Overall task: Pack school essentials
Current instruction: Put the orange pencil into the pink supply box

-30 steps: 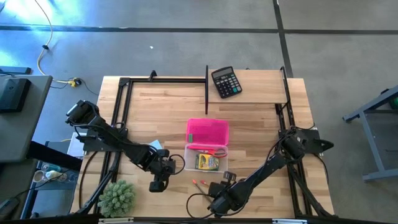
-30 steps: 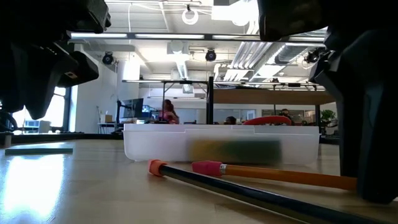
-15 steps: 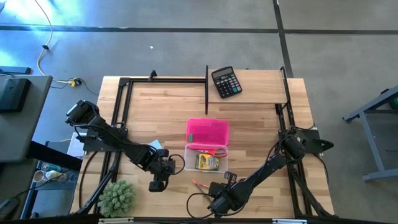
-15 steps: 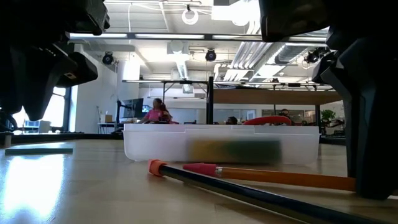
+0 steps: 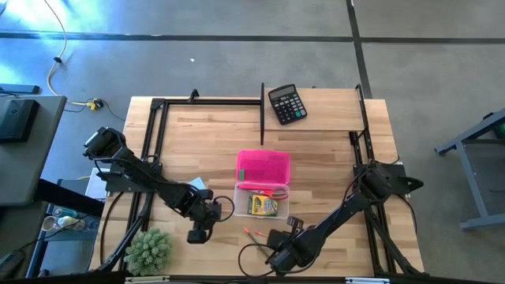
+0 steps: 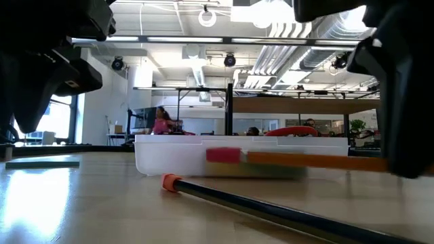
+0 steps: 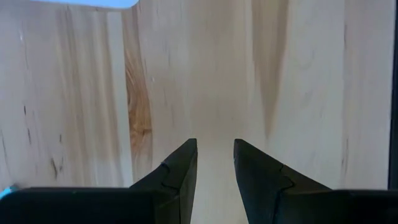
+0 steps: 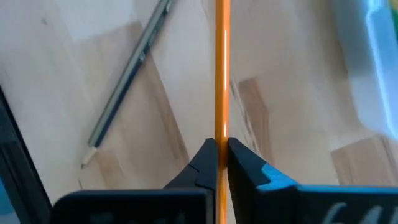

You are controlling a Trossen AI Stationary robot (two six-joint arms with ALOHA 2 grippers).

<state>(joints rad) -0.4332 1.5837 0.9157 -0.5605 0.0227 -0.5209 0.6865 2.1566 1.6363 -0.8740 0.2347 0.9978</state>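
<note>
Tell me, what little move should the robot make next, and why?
Probably carry the orange pencil over to the clear box and let go. The right gripper has its fingers shut on it, lifted off the table, and the box already holds the crayon box. The dark pencil lies on the table.

Open-plan office — ceiling ducts (image 6: 319, 51), strip lights (image 6: 176, 38), desks beyond

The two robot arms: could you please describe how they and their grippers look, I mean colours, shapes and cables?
Both arms are dark, nearly black, built of slim jointed segments on black frames at the table's sides, with thin black cables trailing beside them. The left gripper has two matte black, wedge-shaped fingers with stepped inner edges. The right gripper has similar black tapered fingers, with a bright blue patch on one finger.
</note>
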